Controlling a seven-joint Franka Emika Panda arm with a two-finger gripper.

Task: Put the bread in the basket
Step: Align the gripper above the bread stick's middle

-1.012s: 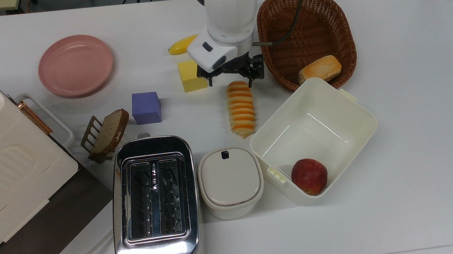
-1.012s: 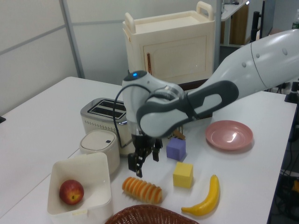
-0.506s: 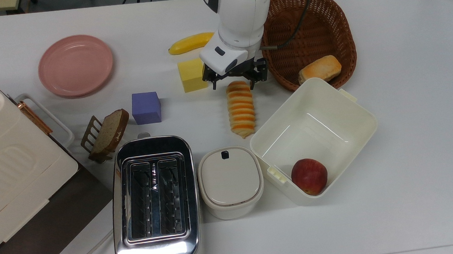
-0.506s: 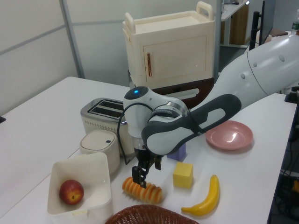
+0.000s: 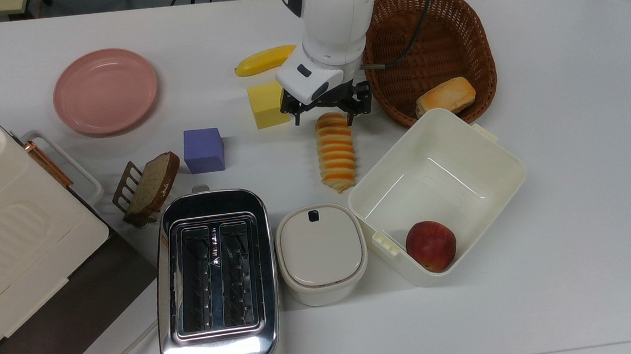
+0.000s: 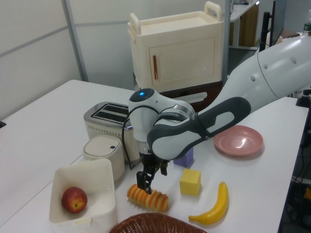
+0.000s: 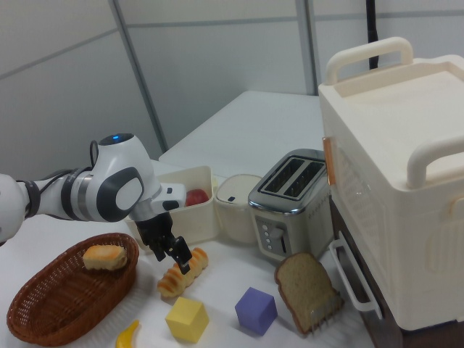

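Bread (image 5: 336, 152) lay flat on bench (image 5: 569, 153), at seven o'clock from basket (image 5: 428, 47) in the top view. End effector (image 5: 326, 111) spread wide, straddling loaf's basket-side end, not closed. Probably light, ridged, slightly squashy; best pinched gently across its width, nearer mid-length for balance.

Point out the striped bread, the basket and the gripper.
bread (image 5: 336, 159), top view, middle of its striped top.
basket (image 5: 486, 54), top view, woven rim on the top view's right.
gripper (image 5: 326, 116), top view, midway between the fingertips, which straddle the loaf's end.
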